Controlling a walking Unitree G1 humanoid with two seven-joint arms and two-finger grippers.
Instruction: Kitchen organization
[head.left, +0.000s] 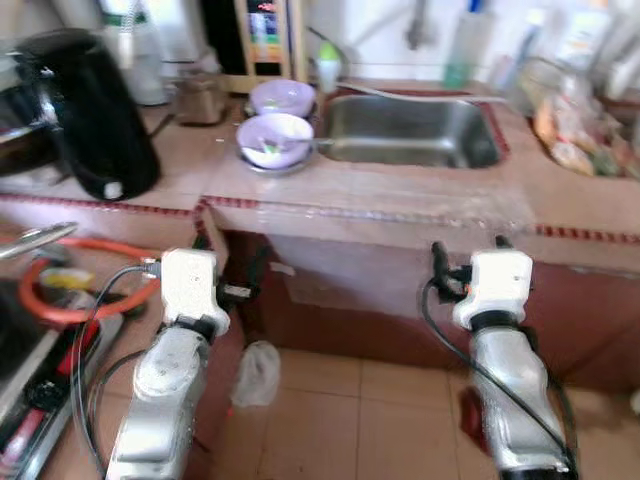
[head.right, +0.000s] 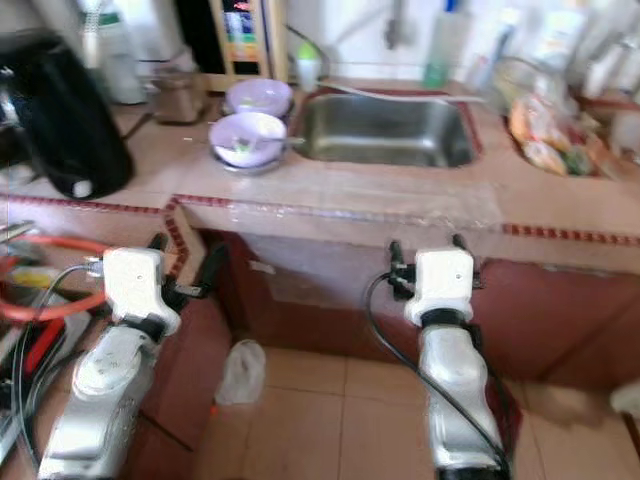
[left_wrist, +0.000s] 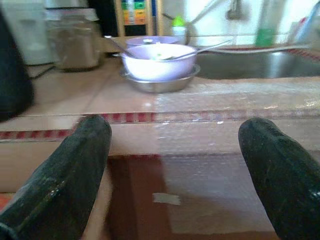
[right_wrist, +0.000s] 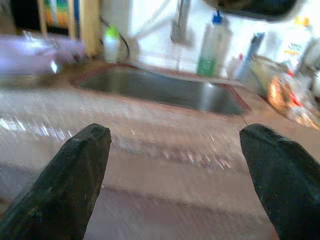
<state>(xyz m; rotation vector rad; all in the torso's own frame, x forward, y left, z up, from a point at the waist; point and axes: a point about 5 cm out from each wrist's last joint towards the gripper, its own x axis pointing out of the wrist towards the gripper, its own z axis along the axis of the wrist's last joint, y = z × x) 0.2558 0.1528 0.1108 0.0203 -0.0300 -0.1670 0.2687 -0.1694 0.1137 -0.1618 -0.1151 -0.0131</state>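
A lavender bowl (head.left: 274, 138) sits on a shallow steel plate (head.left: 268, 163) in the upper middle of the left eye view, on the tiled tabletop (head.left: 390, 195) just left of the steel sink (head.left: 410, 130). A spoon (left_wrist: 200, 48) leans on its rim and some scraps lie inside. A second lavender bowl (head.left: 283, 96) stands just behind it, nearer the wall.

By the look of it the bowl is light, rigid plastic or melamine, smooth and possibly slick if wet. The loose spoon could slide out if the bowl tilts. The rim on the side away from the spoon seems the safest place to pinch. Lifting the steel plate by its edge would carry the bowl along, though the bowl might skate on it.

At the upper left stand a black kettle (head.left: 85, 110) and a jar (head.left: 200, 97). At the upper right lies a bag of produce (head.left: 575, 135), with a green dish-soap bottle (right_wrist: 210, 47) behind the sink.

The left pincer (left_wrist: 175, 170) and the right pincer (right_wrist: 175, 175) both stand spread wide and empty, low in the frame, in front of the tabletop edge and well short of the bowls.
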